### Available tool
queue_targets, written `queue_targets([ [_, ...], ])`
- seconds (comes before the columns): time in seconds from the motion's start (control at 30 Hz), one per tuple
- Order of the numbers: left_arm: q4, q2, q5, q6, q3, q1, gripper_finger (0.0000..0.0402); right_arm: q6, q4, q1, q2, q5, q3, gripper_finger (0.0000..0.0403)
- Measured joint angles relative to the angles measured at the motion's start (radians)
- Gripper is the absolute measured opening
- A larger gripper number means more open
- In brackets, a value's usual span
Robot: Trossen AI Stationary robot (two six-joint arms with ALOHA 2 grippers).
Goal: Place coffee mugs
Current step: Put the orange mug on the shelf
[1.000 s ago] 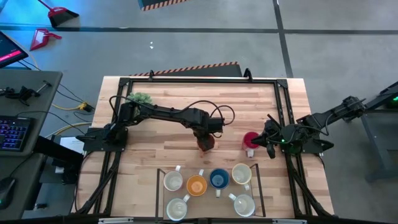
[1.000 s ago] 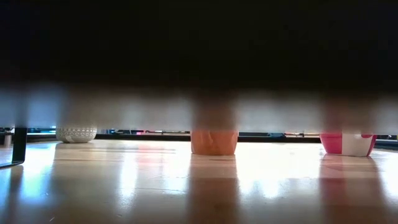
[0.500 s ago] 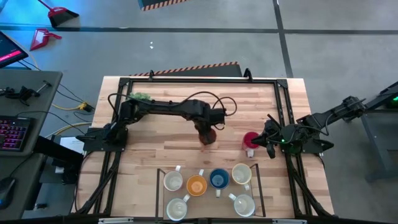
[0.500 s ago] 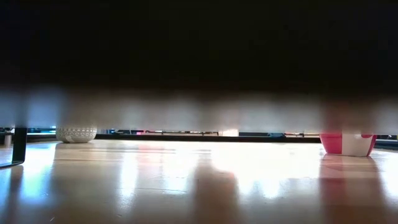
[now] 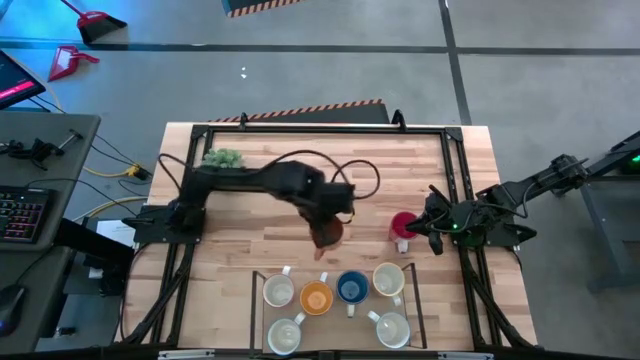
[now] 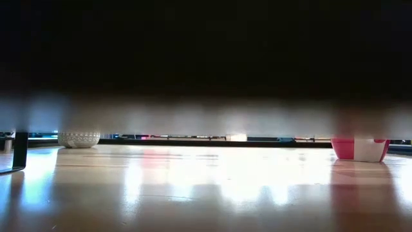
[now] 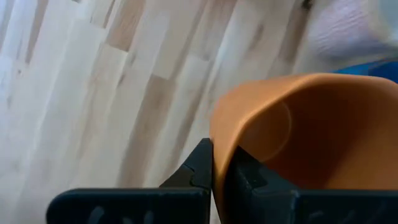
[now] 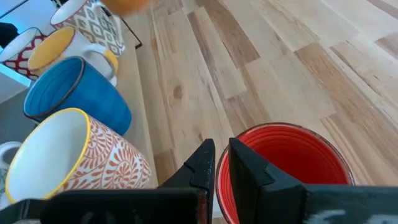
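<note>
left pincer (image 5: 328, 232) sits mid-frame in the high view, over the centre of the worktop (image 5: 250, 250), clamped on the rim of an orange mug (image 5: 327, 234). left wrist view confirms it: both fingers (image 7: 202, 167) pinch the mug wall, one outside, one inside. the low view shows no orange base on the wood at centre, so that mug is off the surface.

right pincer (image 5: 418, 231) is at the right-centre of the high view, clamped on the rim of the red mug (image 5: 402, 226). right wrist view: fingers (image 8: 204, 165) straddle the red wall. this mug stands on the worktop; its base shows at the right edge of the low view (image 6: 359, 149), pink with a white patch.

six more mugs are grouped at the lower centre of the high view, inside a thin black frame (image 5: 252, 300):
- upper row, left to right: white mug (image 5: 279, 290), orange-filled mug (image 5: 316, 298), blue mug (image 5: 351, 288), cream mug (image 5: 388, 280)
- lower row: white mug (image 5: 285, 335) and white mug (image 5: 391, 329)

right wrist view shows the patterns: orange leaf print on the cream mug (image 8: 81, 155), plain blue (image 8: 71, 93), a red lattice, a grey diamond print.

potted plant (image 5: 224, 158) at the upper left of the worktop; its white pot shows at the left of the low view (image 6: 78, 139).

no readable brands, labels or writing anywhere.
</note>
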Motion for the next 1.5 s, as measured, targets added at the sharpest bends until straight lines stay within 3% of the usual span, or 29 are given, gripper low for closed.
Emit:
queue_targets([
  [0.23,0.012,-0.051,-0.049,-0.146,0.001,-0.133,0.0006,0.001,-0.005,0.0,0.0,0.0,0.0,0.0024],
  [0.67,0.21,-0.043,-0.075,-0.234,0.0,-0.322,0.0006,0.0,-0.006,0.0,0.0,0.069,0.0,0.0024],
  [0.93,0.265,-0.021,-0.088,-0.307,0.0,-0.388,0.0006,0.011,-0.007,0.0,0.0,0.056,0.0,0.0024],
  [1.5,0.432,0.113,-0.055,-0.302,0.0,-0.449,0.0006,0.012,-0.018,0.0,0.0,0.051,0.0,0.0024],
])
